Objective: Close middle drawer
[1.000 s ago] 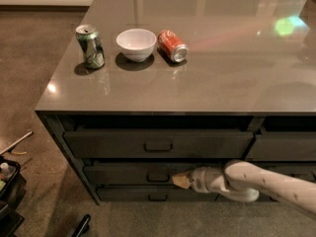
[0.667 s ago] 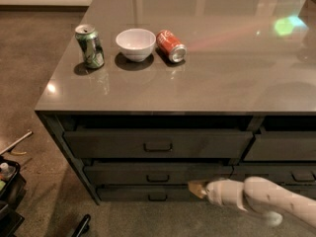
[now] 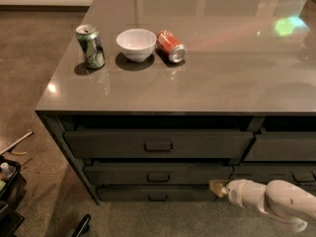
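The gripper (image 3: 217, 187) has drawn back to the right, off the middle drawer (image 3: 123, 174), and now hangs low near that drawer's right end. I can't tell whether it's open or closed. The drawer looks pushed in under the countertop (image 3: 237, 83). The green can (image 3: 91, 46), white bowl (image 3: 136, 44) and tipped red can (image 3: 171, 46) haven't moved.

The gripper (image 3: 217, 188) is low down, by the right end of the middle drawer (image 3: 123, 174). Nothing stands in front of the drawer. The floor (image 3: 163, 216) there is open. A black bin (image 3: 9, 189) sits far left, well apart.
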Tool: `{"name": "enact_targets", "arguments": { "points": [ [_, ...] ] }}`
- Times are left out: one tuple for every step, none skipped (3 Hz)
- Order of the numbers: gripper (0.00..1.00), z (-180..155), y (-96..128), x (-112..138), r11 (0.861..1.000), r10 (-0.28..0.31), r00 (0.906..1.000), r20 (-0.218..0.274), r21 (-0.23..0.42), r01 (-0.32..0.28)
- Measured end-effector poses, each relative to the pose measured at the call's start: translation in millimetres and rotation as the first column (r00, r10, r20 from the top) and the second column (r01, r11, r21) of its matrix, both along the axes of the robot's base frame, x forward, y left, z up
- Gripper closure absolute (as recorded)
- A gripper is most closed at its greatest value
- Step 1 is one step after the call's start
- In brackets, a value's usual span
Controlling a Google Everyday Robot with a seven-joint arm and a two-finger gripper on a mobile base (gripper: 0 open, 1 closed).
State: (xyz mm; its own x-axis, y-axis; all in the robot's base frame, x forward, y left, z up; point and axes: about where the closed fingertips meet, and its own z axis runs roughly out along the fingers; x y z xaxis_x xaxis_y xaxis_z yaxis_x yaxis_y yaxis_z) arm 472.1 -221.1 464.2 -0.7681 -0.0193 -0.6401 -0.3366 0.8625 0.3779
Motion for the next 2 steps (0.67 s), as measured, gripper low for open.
{"name": "enact_targets", "arguments": {
  "points": [
    [0.34, 0.0, 0.0, 0.0, 1.0, 0.0, 1.0, 0.0, 0.0, 0.0],
    [0.11, 0.0, 0.1, 0.0, 1.0, 0.0, 1.0, 0.0, 0.0, 0.0]
  ]
}}
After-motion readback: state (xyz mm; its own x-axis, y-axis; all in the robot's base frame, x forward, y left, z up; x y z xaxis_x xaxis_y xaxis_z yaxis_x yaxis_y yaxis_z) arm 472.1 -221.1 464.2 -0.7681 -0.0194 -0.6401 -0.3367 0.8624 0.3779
